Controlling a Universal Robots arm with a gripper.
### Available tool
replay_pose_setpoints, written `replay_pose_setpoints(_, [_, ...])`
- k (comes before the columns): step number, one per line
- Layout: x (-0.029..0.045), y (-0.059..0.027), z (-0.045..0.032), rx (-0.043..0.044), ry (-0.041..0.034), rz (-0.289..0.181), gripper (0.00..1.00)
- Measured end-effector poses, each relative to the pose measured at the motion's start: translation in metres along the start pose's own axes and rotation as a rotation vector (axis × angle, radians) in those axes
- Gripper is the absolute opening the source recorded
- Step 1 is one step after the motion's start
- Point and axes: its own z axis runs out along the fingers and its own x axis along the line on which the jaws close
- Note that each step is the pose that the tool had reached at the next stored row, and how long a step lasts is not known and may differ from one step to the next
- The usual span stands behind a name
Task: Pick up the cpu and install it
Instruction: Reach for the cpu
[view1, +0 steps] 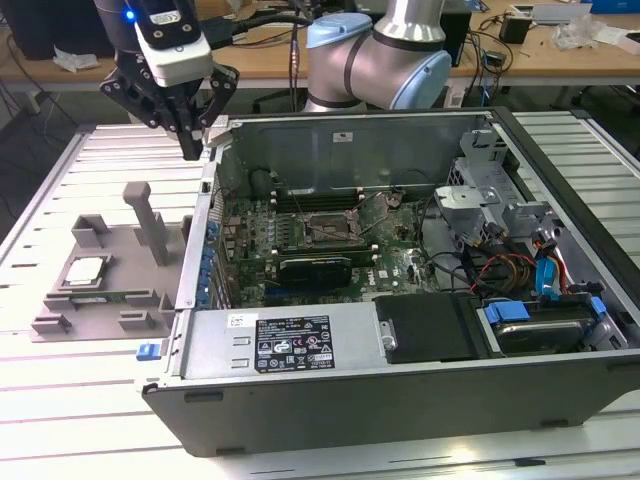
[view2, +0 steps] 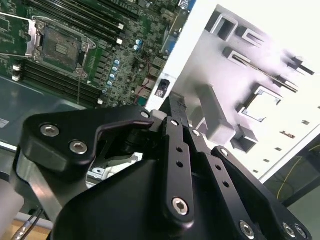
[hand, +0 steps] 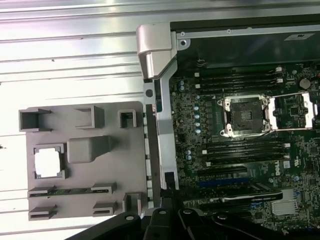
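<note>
While cpu (hand: 48, 162) sits in tray (hand: 85, 175) recess for easy pickup, end effector (view1: 190, 142) hangs above computer case (view1: 400, 400) wall, fingers together, empty; socket (hand: 243, 116) open, ready.

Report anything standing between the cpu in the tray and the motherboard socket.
The computer case's upright side wall stands between the cpu, seated in the grey tray, and the open socket. The tray's tall post stands between the gripper, hanging above, and the cpu.
</note>
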Motion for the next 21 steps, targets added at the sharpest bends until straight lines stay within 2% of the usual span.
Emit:
replay_pose_setpoints(7, [0.0099,-0.0008,-0.0002,0.0,-0.0001,0.0,0.11])
replay_pose_setpoints(17, [0.0285,-0.0022,-0.0007,0.0,-0.0001,0.0,0.11])
replay_pose_setpoints(21, [0.0384,-0.0029,-0.001,0.0,-0.0001,0.0,0.11])
